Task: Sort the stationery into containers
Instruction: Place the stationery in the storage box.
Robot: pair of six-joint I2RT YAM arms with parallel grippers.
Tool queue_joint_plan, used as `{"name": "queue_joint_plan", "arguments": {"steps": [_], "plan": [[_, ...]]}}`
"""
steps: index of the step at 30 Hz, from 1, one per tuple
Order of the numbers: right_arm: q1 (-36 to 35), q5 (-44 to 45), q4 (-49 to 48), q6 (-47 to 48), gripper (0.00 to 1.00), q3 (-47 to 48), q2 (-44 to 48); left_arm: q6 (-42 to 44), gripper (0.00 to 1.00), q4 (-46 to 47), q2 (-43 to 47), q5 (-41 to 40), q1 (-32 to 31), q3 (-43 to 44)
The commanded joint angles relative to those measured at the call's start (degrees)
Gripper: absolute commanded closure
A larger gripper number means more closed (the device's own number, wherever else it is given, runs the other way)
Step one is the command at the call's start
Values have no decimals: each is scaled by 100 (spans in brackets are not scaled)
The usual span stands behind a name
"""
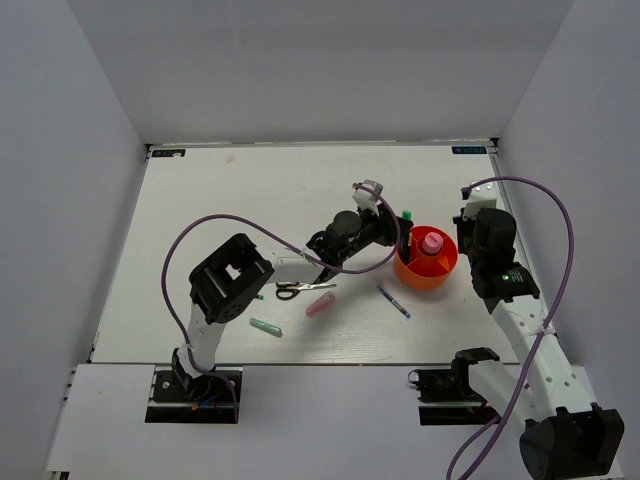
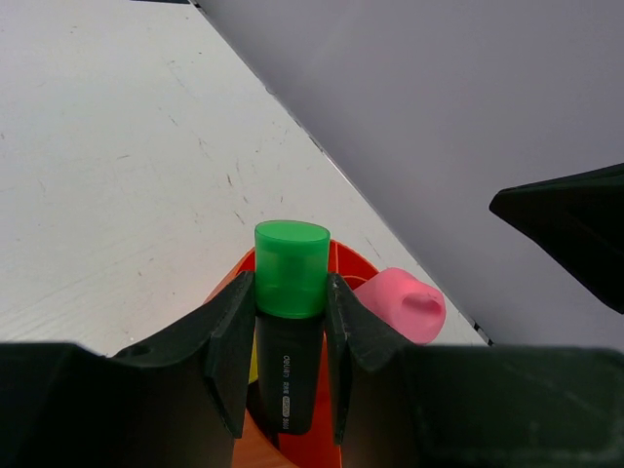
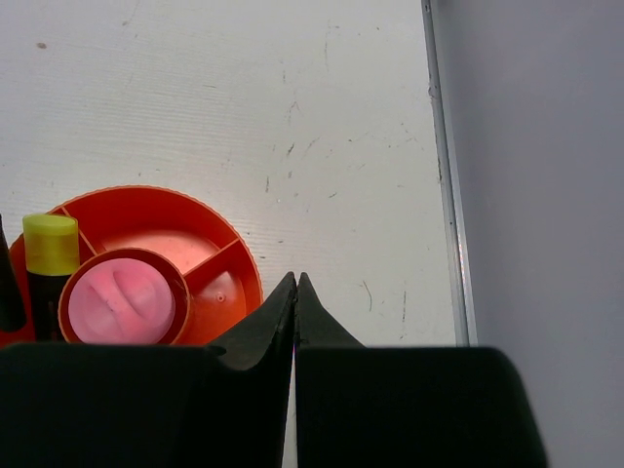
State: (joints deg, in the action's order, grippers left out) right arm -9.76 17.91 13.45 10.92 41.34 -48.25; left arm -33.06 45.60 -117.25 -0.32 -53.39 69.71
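left pincer (image 2: 289, 300) clamping cylindrical green-capped marker (image 2: 292, 265), round glossy orange bowl (image 3: 136, 234)

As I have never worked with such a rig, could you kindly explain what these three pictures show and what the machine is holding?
These are two robot arms bolted at the near edge of a white table. The top picture looks down from above; the other two come from a camera on each wrist, so the black wedges are that arm's own fingers. The left tool is shut on a green-capped marker, at the edge of an orange divided container. In it stand a pink-capped bottle, in the round middle compartment, and a yellow-capped marker. The right tool is shut and empty, beside the container. Loose on the table lie scissors, a pink stick, a teal stick and a pen.
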Motion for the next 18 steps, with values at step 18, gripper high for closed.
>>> {"name": "queue_joint_plan", "arguments": {"steps": [18], "plan": [[18, 20, -326, -2, 100, -91, 123, 45, 100, 599, -166, -4, -128, -371]]}}
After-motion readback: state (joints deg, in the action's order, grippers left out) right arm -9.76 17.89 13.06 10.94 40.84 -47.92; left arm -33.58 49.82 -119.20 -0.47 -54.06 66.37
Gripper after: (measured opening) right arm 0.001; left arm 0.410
